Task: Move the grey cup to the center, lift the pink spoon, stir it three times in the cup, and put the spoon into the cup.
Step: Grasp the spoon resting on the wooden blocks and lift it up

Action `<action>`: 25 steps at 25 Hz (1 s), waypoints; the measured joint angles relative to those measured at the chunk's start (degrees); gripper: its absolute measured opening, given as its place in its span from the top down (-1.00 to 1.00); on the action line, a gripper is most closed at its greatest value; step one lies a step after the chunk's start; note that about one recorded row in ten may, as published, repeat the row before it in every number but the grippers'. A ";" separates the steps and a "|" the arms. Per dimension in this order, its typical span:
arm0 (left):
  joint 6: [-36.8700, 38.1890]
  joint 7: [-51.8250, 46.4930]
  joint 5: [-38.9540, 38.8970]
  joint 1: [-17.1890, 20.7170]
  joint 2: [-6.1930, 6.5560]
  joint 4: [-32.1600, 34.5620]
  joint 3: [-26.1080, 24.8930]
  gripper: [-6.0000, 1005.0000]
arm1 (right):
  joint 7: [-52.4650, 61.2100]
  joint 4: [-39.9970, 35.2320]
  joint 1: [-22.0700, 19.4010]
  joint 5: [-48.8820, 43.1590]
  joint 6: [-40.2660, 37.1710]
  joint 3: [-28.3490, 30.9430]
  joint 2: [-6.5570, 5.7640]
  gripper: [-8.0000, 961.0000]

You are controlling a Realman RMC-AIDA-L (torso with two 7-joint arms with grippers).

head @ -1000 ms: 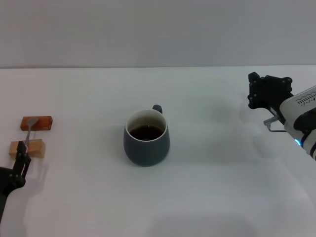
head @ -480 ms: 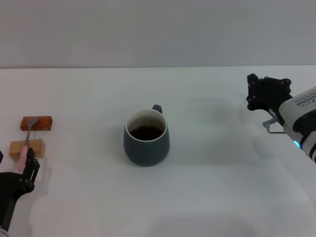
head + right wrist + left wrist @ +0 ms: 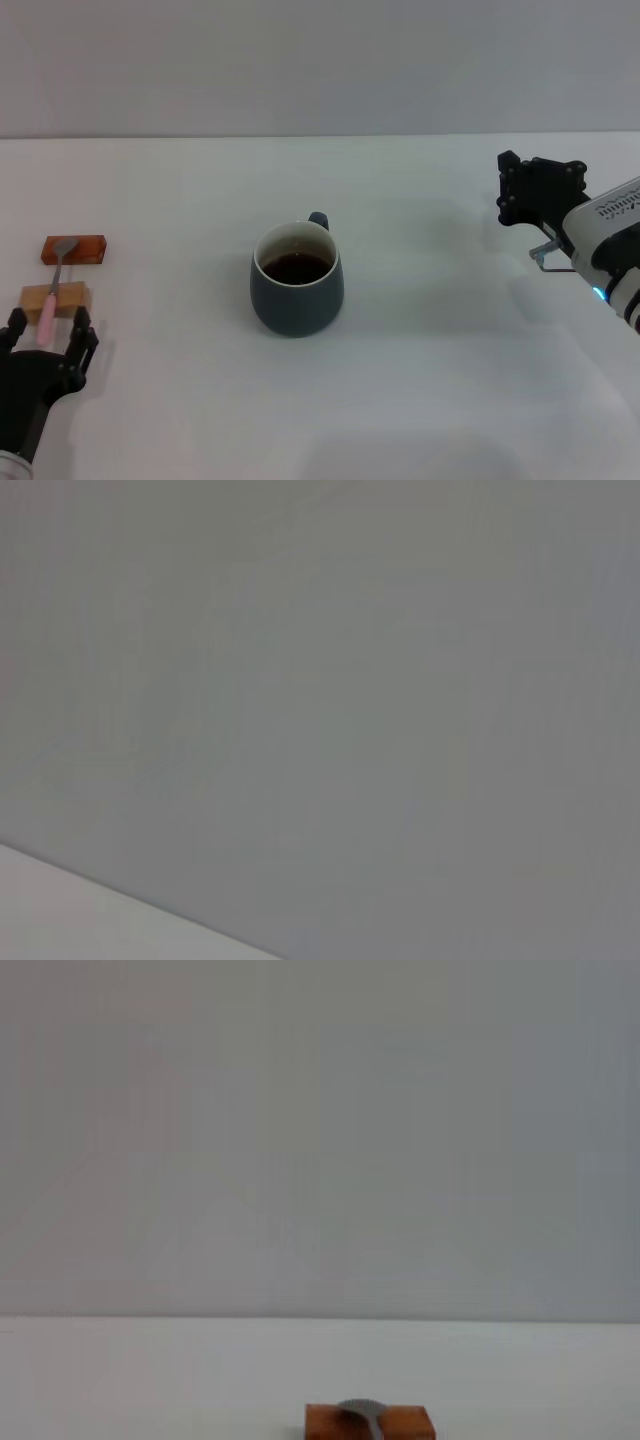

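The grey cup (image 3: 296, 282) stands upright at the table's middle with dark liquid inside and its handle at the far side. At the far left the pink spoon (image 3: 50, 300) lies across two small blocks, its metal bowl (image 3: 64, 246) on the orange one. My left gripper (image 3: 47, 332) is open at the near end of the pink handle, one finger on each side, gripping nothing. The left wrist view shows the spoon's bowl (image 3: 358, 1410) on the orange block (image 3: 370, 1423). My right gripper (image 3: 540, 190) hangs shut and empty above the table at the right.
The orange block (image 3: 74, 249) and the tan block (image 3: 57, 297) sit one behind the other near the left edge. The white table (image 3: 440, 380) runs back to a plain grey wall.
My left gripper has come down and a little to the right, to the handle's end, with both fingers now showing spread. The right gripper has barely shifted.
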 joint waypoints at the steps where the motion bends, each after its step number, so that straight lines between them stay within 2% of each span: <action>1: -0.47 0.00 0.00 -0.23 0.00 -0.04 -0.07 -0.40 | 0.00 0.02 0.00 0.00 0.00 -0.16 0.00 0.97; 25: -2.21 -0.78 -2.92 -3.02 0.00 -2.94 -0.44 -0.39 | 0.00 0.77 -0.09 0.01 0.01 -0.38 0.10 0.97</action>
